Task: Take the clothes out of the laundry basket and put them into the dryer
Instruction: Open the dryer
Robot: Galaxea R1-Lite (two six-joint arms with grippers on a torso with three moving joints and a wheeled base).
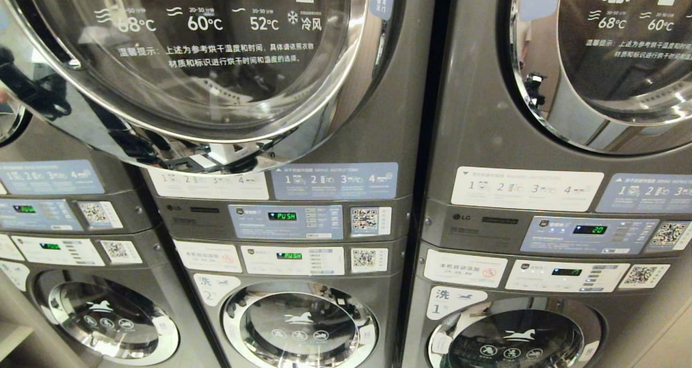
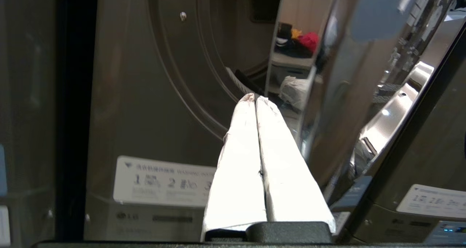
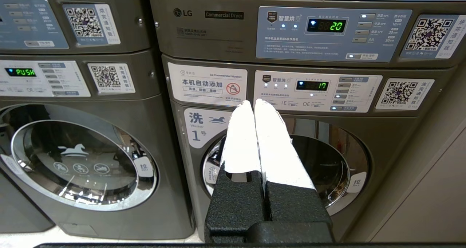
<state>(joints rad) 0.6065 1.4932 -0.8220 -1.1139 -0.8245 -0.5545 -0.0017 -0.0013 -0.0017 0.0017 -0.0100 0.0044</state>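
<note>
A: Dryer [image 1: 281, 195], where?
B: Middle stack, upper unit; its round door [image 1: 189, 60] stands swung open.
A: And the arms?
B: Left gripper [image 2: 255, 98], fingers pressed together, empty, beside that door. Right gripper [image 3: 253, 103], likewise together, faces washer 1 [image 3: 291, 160].

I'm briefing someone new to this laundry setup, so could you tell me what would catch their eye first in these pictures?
The big chrome-ringed dryer door, swung open at the upper left of the head view, dominates. Below it glow green PUSH displays, while the neighbouring dryer's display reads 20. The left gripper, shut and empty, sits by that open door; the right gripper, also shut, points at washer number 1.
</note>
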